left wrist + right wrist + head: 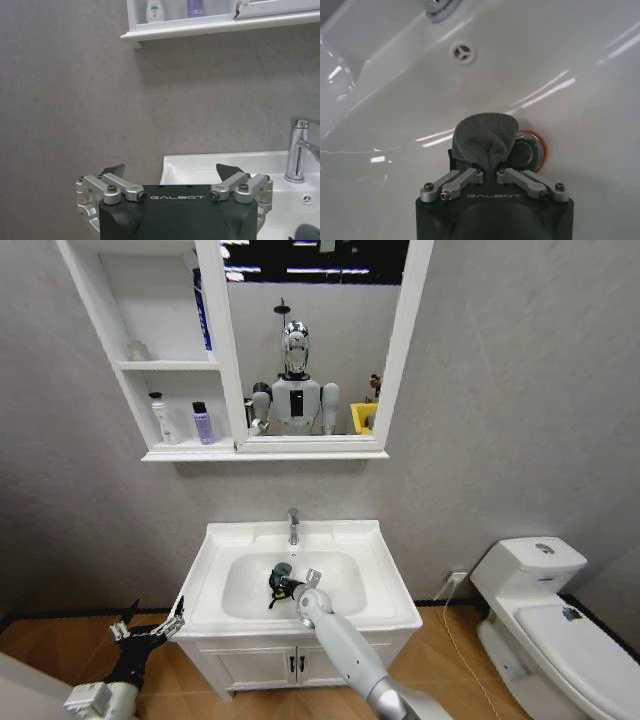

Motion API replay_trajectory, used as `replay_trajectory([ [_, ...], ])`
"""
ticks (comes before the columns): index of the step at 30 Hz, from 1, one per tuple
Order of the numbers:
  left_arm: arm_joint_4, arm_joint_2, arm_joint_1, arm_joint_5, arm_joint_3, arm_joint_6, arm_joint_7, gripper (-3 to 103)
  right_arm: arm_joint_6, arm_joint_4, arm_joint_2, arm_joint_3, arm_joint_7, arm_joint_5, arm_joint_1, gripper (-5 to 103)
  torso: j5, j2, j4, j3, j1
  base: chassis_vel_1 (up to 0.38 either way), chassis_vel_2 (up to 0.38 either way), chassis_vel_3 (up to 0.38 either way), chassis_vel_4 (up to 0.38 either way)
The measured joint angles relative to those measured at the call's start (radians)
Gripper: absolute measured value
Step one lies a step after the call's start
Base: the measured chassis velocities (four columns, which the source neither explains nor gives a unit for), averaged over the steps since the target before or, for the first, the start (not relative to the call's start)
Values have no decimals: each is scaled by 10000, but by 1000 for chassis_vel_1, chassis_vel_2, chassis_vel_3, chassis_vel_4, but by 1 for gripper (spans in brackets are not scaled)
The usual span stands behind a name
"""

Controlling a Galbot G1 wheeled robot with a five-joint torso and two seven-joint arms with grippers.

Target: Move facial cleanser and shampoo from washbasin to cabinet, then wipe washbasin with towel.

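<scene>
Your right gripper (490, 172) is down in the bowl of the white rectangular ceramic washbasin (395, 585), its fingers clamped on the small dark grey bunched towel (485, 137), which presses on the bowl floor and hides part of the chrome drain with its orange ring (530, 150). The gripper body carries the word "GALBOT" in both wrist views. Your left gripper (172, 180) hangs low beside the washbasin's left edge, fingers spread apart with nothing between them. On the lower open shelf of the white wall-hung cabinet (150, 455) stand a white bottle (162, 420) and a purple bottle (203, 424), side by side; their labels are too small to read, and the left wrist view cuts off their tops. The chrome tap (293, 526) stands at the washbasin's back.
</scene>
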Motion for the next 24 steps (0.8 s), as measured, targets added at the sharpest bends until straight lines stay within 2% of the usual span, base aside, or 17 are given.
replay_trajectory([
  [2, 0, 0, 0, 0, 0, -1, 0, 100, -405, 295, -2, 243, 777, -18, -118, 7, 0, 0, 0, 0, 0, 0, 0, 0, 0],
  [5, 0, 0, -1, 0, 1, 0, 0, 100, -453, 449, -22, 301, 1043, -331, -168, 7, 2, 0, 2, 0, 0, 0, 0, 0, 0],
  [6, 0, 0, 0, 0, 0, 0, 1, 100, -454, 573, -204, 329, 1338, -1240, -222, 7, 5, 0, 8, 0, -1, 0, 0, 0, 0],
  [7, 0, 0, 0, 0, -1, 0, 0, 100, -364, 569, -437, 362, 1509, -2134, -244, 7, 0, 1, 3, 0, -1, 0, 0, 0, 0],
  [8, 0, 0, 0, 0, -1, 0, 0, 100, -364, 569, -437, 362, 1509, -2134, -244, 7, 0, 1, 3, 0, -1, 0, 0, 0, 0],
  [10, 0, 0, 0, -1, 1, 0, 0, 100, 133, 291, -745, 486, 1550, -3681, -225, 7, 2, 1, -2, -1, -2, 0, 0, 0, 0],
  [12, -1, 0, 0, 0, 1, -1, 3, 100, 211, 225, -794, 535, 1545, -3868, -180, 7, 3, 2, 2, -2, -2, 0, 0, 0, 0],
  [15, 0, 0, 0, -1, -1, 0, 1, 100, 232, 105, -846, 525, 1362, -3718, -89, 7, 0, 2, 1, -3, -3, 0, 0, 0, 0],
  [18, 0, 0, 0, -1, 1, -1, 1, 100, -56, -77, -624, 309, 937, -2425, 90, 7, 0, 1, -5, 0, -2, 0, 0, 0, 0],
  [19, 0, 0, 0, -1, 1, -1, 1, 100, -56, -77, -624, 309, 937, -2425, 90, 7, 0, 1, -5, 0, -2, 0, 0, 0, 0],
  [20, 0, 0, 0, 0, 1, 0, 1, 100, -269, -190, -346, 182, 831, -1685, 196, 7, -1, -2, -2, 2, 1, 0, 0, 0, 0],
  [24, 0, 0, 0, -1, 0, -1, 0, 100, -438, -404, -17, -110, 411, -758, 407, 7, -1, -2, 5, 1, 1, 0, 0, 0, 0],
])
